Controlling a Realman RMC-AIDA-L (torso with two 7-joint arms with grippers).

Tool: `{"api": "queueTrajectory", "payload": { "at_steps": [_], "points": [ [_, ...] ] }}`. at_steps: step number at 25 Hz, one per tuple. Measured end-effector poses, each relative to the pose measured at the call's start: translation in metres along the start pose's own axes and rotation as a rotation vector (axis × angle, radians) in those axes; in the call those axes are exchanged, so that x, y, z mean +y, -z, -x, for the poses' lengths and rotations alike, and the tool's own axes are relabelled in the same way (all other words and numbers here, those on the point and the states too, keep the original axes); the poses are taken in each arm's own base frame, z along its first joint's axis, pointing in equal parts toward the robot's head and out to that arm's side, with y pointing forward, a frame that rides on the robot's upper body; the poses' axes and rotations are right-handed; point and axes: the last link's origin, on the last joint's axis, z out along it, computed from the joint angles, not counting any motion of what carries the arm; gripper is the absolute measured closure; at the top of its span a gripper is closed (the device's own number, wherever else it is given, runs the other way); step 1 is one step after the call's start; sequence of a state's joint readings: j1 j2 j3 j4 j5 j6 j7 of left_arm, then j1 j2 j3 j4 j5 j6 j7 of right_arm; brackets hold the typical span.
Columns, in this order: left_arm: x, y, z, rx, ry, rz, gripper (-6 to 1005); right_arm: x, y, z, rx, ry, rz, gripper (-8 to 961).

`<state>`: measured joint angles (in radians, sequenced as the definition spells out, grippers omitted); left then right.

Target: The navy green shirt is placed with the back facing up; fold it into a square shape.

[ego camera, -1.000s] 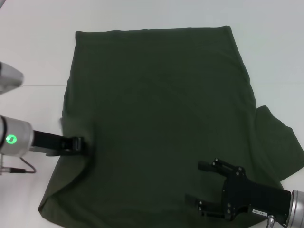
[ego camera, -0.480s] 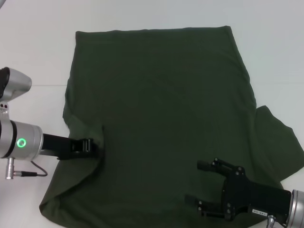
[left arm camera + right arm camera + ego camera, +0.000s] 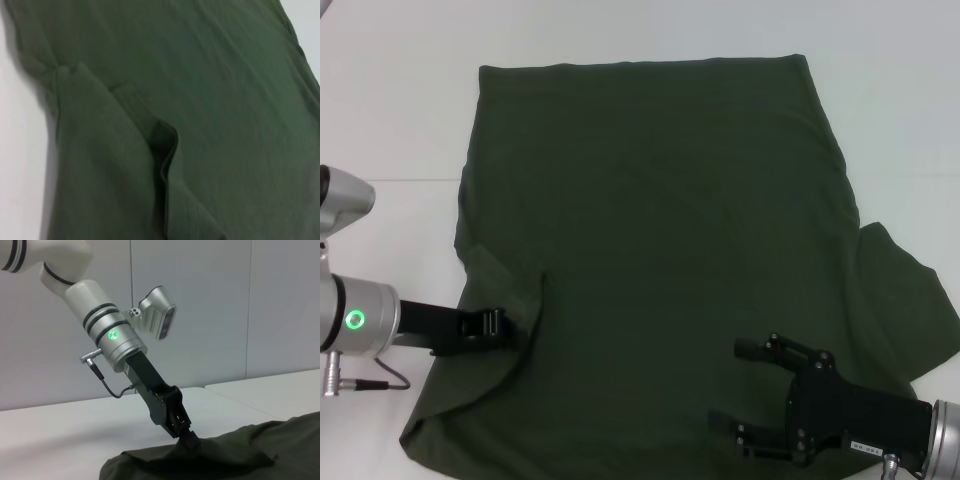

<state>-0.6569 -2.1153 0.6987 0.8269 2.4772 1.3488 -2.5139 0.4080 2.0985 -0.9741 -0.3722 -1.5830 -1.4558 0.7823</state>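
The navy green shirt [image 3: 660, 230] lies flat on the white table, plain back up, its right sleeve [image 3: 910, 305] spread out to the side. My left gripper [image 3: 512, 326] is at the shirt's left side, shut on the sleeve fabric, which it holds folded inward as a raised ridge [image 3: 167, 150]. The right wrist view shows that same left gripper [image 3: 186, 434] pinching the cloth [image 3: 240, 455] just above the table. My right gripper [image 3: 732, 385] hovers open over the shirt's near right part, with nothing between its fingers.
The white table [image 3: 390, 110] surrounds the shirt, with a thin seam line [image 3: 400, 180] running on the left. The shirt's hem [image 3: 640, 65] lies at the far side. A light wall [image 3: 200, 300] stands behind the table.
My left gripper has moved right and then nearer, drawing the shirt's left sleeve inward over the body. The right gripper has stayed in place.
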Motion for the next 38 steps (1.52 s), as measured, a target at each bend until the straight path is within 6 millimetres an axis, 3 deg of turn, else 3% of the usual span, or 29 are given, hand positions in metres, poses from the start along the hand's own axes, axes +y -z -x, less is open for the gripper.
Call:
{"api": "queueTrajectory", "payload": {
  "at_steps": [11, 16, 21, 28, 33, 38],
  "points": [
    [0.004, 0.013, 0.005, -0.036, 0.041, 0.124, 847, 0.0, 0.0, 0.0, 0.0, 0.001, 0.001, 40],
    [0.001, 0.017, 0.004, 0.009, 0.033, 0.185, 626, -0.001, 0.0, 0.001, -0.001, 0.002, 0.0, 40],
    [0.007, 0.032, 0.009, 0.075, -0.136, 0.318, 388, 0.0, -0.001, 0.0, -0.001, -0.005, 0.001, 40],
    [0.007, 0.068, 0.044, 0.164, -0.573, 0.457, 148, -0.001, -0.001, 0.002, -0.006, -0.022, -0.001, 40],
    [-0.004, 0.076, 0.089, 0.256, -0.878, 0.42, 152, -0.005, -0.001, 0.005, -0.01, -0.053, -0.003, 40],
    [-0.017, 0.075, 0.12, 0.303, -0.976, 0.308, 152, -0.013, 0.002, 0.012, -0.018, -0.087, -0.02, 40]
  ]
}}
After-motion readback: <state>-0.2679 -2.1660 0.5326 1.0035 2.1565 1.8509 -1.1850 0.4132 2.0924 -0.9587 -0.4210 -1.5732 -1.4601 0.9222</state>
